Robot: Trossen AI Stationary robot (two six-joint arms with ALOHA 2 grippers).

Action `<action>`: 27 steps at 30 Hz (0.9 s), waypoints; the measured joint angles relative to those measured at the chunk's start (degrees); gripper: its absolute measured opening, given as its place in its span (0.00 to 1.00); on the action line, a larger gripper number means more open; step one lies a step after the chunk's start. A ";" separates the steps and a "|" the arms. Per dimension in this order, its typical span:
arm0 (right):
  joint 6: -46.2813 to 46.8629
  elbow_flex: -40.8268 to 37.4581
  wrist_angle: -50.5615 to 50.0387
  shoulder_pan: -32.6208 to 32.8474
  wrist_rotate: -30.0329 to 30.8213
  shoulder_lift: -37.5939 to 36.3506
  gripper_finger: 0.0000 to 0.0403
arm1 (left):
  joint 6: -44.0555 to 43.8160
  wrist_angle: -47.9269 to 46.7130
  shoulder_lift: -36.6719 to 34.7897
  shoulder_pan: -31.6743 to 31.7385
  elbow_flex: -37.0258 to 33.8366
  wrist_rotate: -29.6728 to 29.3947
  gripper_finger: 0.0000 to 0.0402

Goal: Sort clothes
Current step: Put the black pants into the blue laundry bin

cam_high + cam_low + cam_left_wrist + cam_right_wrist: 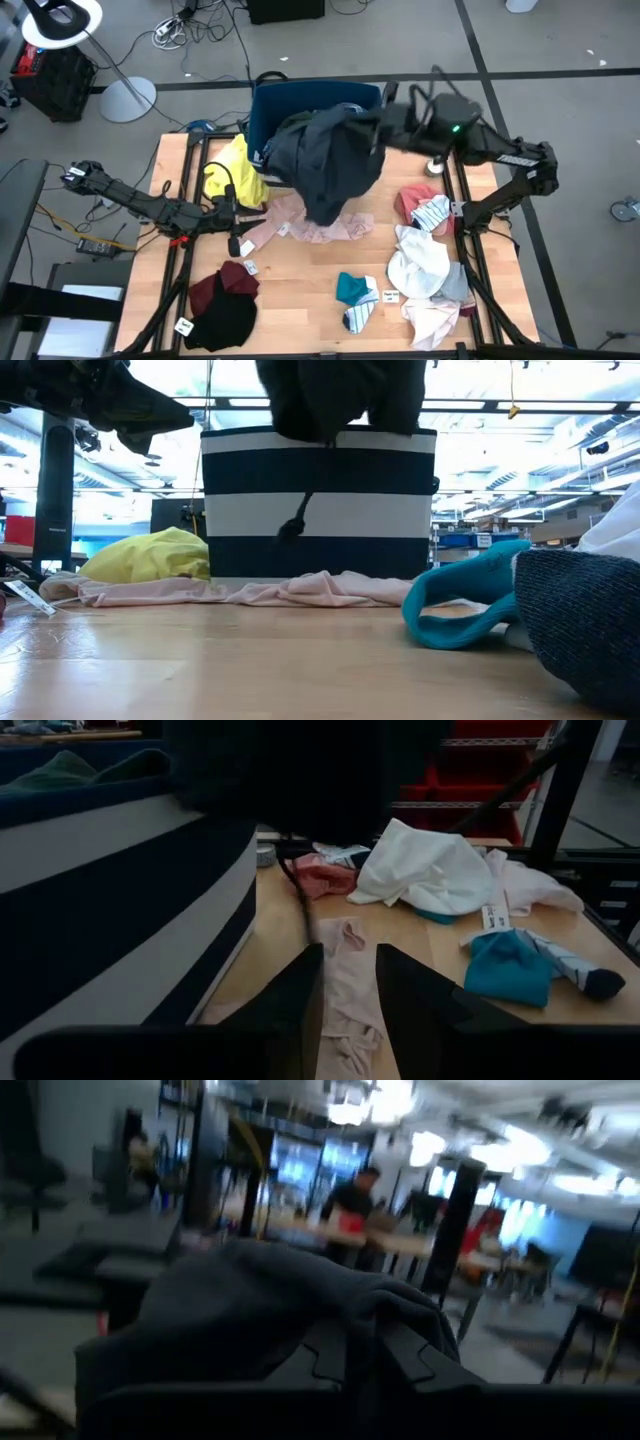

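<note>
My right gripper (388,124) is high above the table's far middle, shut on a dark grey garment (325,160) that hangs in front of the navy bin with white stripes (300,98). My left gripper (348,1005) stands open over the left end of a pale pink garment (310,228), which lies flat on the table. A yellow garment (235,175) lies by the bin's left side. Maroon and black clothes (225,298) are at the near left. A teal sock (352,288) and a striped sock (362,316) lie near the front middle. My right gripper holds a bunched fold at the top of the dark grey garment (300,1305), which mounds over the fingers (405,1355) and hides the pinch itself. The garment hangs slack below the gripper, clear of the table (340,405), and a dark cord (296,520) dangles from it.
White and grey clothes (420,265) are piled at the right, with a red piece (412,198) and a striped piece (432,213) behind them. Bare wood shows between the pink garment and the socks. Beyond the table a person shows in the right wrist view (350,1205).
</note>
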 joint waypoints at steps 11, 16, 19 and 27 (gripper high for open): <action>-0.31 9.02 12.44 -9.43 -9.18 1.68 0.04 | 0.00 -0.13 -0.02 0.00 0.02 -0.09 0.25; -0.31 16.46 12.41 -14.66 -10.48 6.79 0.04 | 0.00 -0.40 -0.02 0.00 0.02 -0.09 0.25; -0.19 21.89 12.94 -17.72 -13.64 10.86 0.04 | 0.00 -0.44 -0.01 0.00 0.02 -0.09 0.25; 4.58 31.71 23.97 -23.16 -20.74 21.07 0.04 | -0.02 -0.69 -0.01 0.00 0.02 -0.11 0.25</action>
